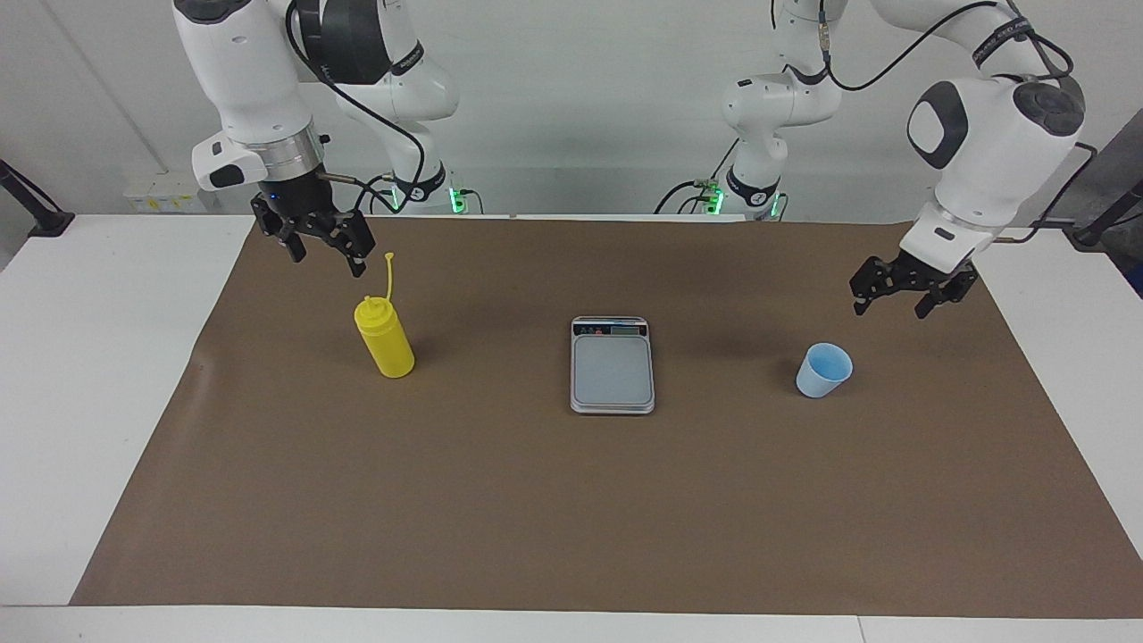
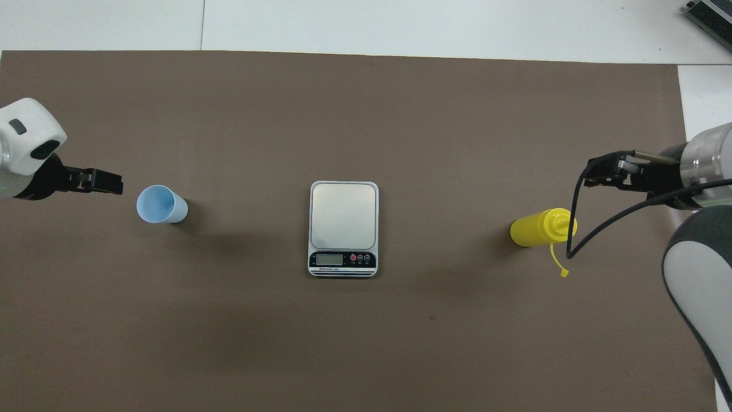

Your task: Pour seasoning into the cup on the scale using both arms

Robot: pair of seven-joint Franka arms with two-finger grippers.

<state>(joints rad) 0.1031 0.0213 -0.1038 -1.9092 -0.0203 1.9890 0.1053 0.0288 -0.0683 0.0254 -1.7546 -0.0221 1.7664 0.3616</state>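
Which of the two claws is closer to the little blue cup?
The left gripper: it hangs open just off the cup, toward that end of the table. The right gripper is open above the yellow bottle.
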